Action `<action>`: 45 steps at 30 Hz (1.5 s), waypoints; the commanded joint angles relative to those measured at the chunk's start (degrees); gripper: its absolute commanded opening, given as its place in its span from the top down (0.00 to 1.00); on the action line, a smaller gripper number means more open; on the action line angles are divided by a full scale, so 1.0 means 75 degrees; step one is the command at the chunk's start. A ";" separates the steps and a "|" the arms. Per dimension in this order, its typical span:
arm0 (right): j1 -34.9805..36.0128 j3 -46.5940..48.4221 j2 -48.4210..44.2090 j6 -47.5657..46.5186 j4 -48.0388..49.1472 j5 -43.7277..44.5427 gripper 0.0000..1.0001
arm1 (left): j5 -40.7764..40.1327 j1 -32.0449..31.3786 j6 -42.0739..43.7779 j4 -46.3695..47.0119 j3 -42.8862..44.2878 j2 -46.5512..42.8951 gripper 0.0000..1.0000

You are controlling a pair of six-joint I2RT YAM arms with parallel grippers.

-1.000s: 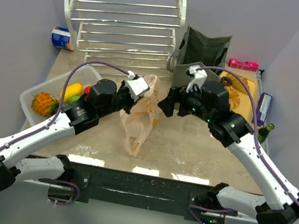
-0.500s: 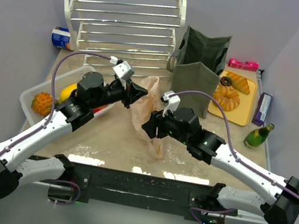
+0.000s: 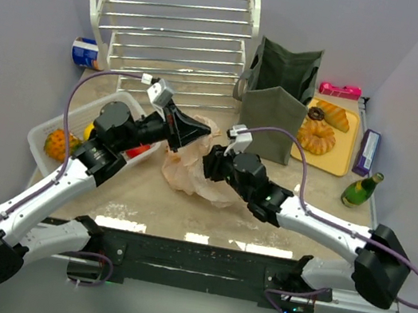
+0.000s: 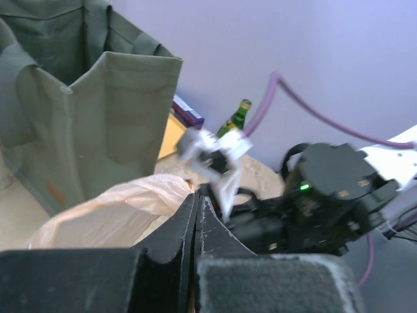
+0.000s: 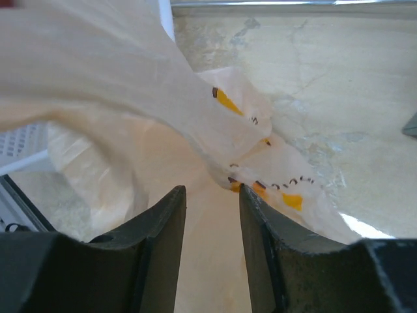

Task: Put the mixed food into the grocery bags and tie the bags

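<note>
Within right pincer (image 5: pixel 212 195), printed peach bag (image 5: pixel 117 85)

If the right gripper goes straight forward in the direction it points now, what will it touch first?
Most likely the peach plastic bag. Its thin film lies directly ahead of the right gripper, just past the open jaws, and fills most of the right wrist view. The exact depth is unclear.
</note>
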 commanded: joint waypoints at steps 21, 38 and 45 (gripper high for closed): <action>-0.1296 0.0016 0.2087 0.0304 -0.0945 0.0123 0.12 | -0.0504 0.0063 0.0589 -0.0575 0.2089 -0.1489 1.00; -0.1284 0.1703 0.0926 -0.0636 -0.3053 -0.1377 0.06 | -0.0747 0.0052 0.3061 -0.2086 0.2006 -0.0995 0.34; -0.1284 0.1856 0.0915 -0.0763 -0.3230 -0.1516 0.04 | -0.3137 0.0052 0.3413 -0.3012 0.2077 -0.1370 0.06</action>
